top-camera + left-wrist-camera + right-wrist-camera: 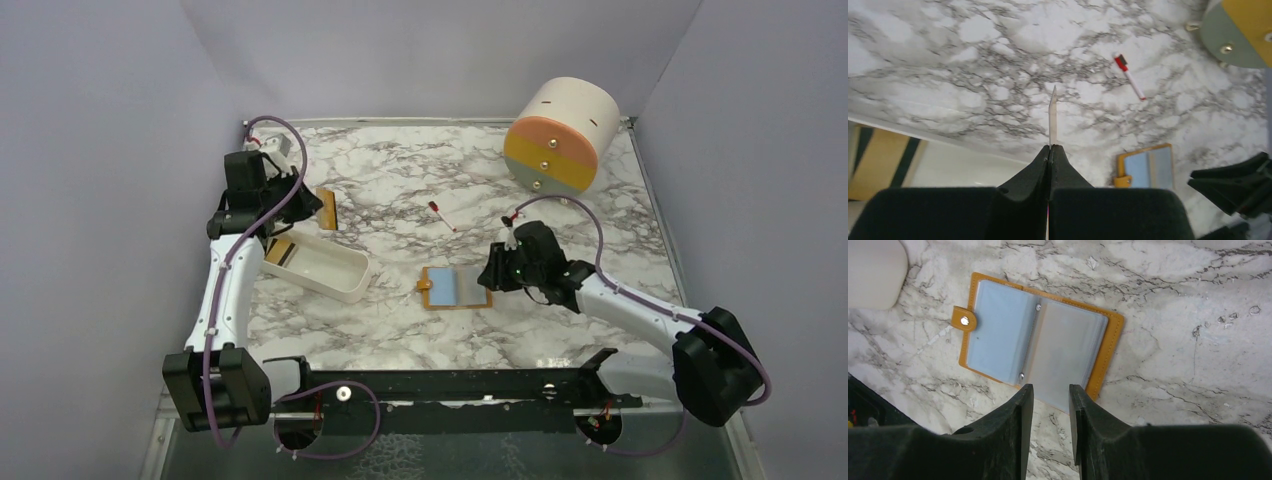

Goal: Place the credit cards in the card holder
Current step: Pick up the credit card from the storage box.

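The card holder (457,288) lies open on the marble, orange rim with blue-grey pages; it also shows in the right wrist view (1040,342) and the left wrist view (1146,166). My right gripper (492,276) is open and empty, its jaws (1050,390) hovering above the holder's right-hand part. My left gripper (312,205) is shut on a golden-orange credit card (327,208), held above the table left of centre; in the left wrist view the card (1052,117) shows edge-on between the closed jaws (1050,148). Another golden-orange card (280,250) with a dark stripe lies in the white tray, also in the left wrist view (883,162).
A white oblong tray (335,275) stands left of the holder. A small red-and-white stick (440,215) lies mid-table. A big cream-orange drum (560,135) lies at the back right. Purple-grey walls close in on three sides.
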Robot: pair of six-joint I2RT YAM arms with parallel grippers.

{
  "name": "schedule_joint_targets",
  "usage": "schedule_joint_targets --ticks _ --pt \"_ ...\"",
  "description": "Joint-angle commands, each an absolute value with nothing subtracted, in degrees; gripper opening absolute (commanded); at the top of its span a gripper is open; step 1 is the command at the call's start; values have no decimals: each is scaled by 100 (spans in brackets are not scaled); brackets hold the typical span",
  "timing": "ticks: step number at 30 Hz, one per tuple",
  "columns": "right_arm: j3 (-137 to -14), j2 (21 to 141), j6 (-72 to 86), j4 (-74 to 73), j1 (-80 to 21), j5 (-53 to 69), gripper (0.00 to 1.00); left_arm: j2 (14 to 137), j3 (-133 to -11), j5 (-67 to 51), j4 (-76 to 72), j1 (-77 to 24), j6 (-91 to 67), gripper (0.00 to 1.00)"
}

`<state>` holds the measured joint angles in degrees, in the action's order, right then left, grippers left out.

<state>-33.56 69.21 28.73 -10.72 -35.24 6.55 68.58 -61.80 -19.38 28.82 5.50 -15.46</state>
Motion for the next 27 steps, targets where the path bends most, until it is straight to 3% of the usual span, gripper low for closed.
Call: schedule_joint_targets --ticks 1,9,12,16,22,27 --pt "-3704 6653 3074 -1000 -3550 1097 32 6750 -6042 -3850 2642 508 -2314 0" --pt "-3458 6486 4894 1381 -3551 3017 47 6382 -5188 -5103 1196 53 -3714 0" --pt "-3190 6684 5756 2842 -3551 3260 53 6263 -4897 -5295 621 -253 -4244 0" --pt "-3310 7211 6175 3521 -3551 3487 59 6118 -4493 -5287 -297 -887 -5105 0" --pt "-3387 7534 6492 4135 -3551 3753 59 6025 -3954 -5124 -1574 -1433 -6153 0" --pt "-3201 7621 6769 4781 -3550 4004 52 6014 -3938 -4946 -1631 -1668 -6194 0"
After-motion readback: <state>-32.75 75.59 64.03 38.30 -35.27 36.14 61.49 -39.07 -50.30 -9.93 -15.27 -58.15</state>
